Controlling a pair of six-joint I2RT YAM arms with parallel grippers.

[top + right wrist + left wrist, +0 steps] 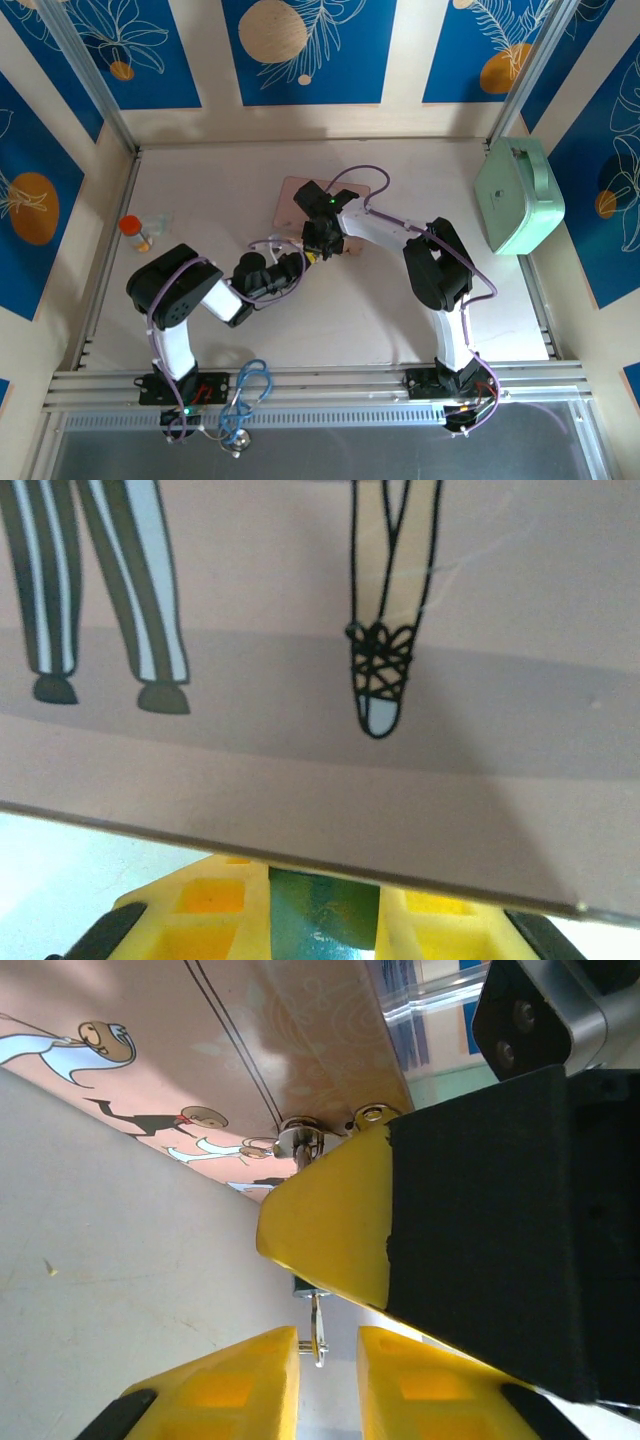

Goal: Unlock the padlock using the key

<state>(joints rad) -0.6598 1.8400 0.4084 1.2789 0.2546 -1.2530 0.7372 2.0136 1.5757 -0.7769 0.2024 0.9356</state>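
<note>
Right wrist view: the padlock (320, 922) is pinched between the fingers of the right gripper (322, 890), at the edge of the pink tin (300, 630). Left wrist view: the fingers of the left gripper (330, 1360) are held slightly apart, and the key (318, 1330) (thin, silvery, seen edge-on) is located in the gap.

The table (200, 190) was a pale cream surface, evenly lit from above, with a soft band of shadow along its far edge. Blue wall panels (150, 50) behind and beside it bore white leaf drawings and orange or tan discs, divided by cream strips (210, 50). Aluminium posts (85, 75) met the far corners, and a slotted aluminium rail (320, 378) ran along the near edge.
</note>
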